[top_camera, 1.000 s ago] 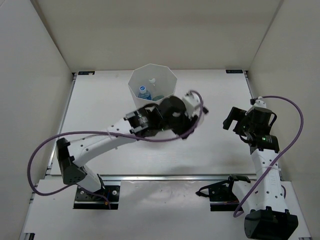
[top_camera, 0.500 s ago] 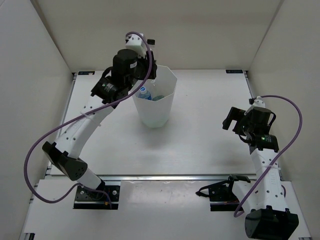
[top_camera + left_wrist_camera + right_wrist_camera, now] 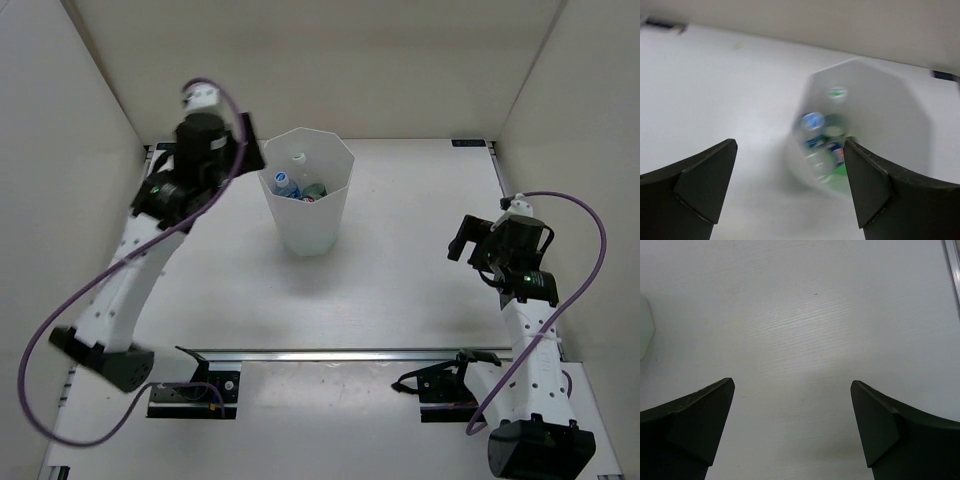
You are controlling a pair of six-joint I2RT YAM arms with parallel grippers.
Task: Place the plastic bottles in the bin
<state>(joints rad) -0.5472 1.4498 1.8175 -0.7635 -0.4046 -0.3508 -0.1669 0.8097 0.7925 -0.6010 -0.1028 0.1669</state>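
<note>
White table point(image 3: 400, 285) bears the bin point(image 3: 306, 228) holding the plastic bottles point(image 3: 289, 185)

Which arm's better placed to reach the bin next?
Left: the left end effector, open, hangs beside the tall white faceted plastic bin holding small plastic bottles; the right end effector sits farther off.

My left arm point(image 3: 125, 280) and right arm point(image 3: 532, 345) are built of white link shells with black joint housings, and the right one's lowest link is dotted with small holes. A purple cable point(image 3: 604, 238) loops off each, and a green light point(image 3: 527, 279) glows on the right wrist. My left hand point(image 3: 790, 155) and right hand point(image 3: 792, 395) end in matte black, wedge-shaped fingers point(image 3: 690, 425).
</note>
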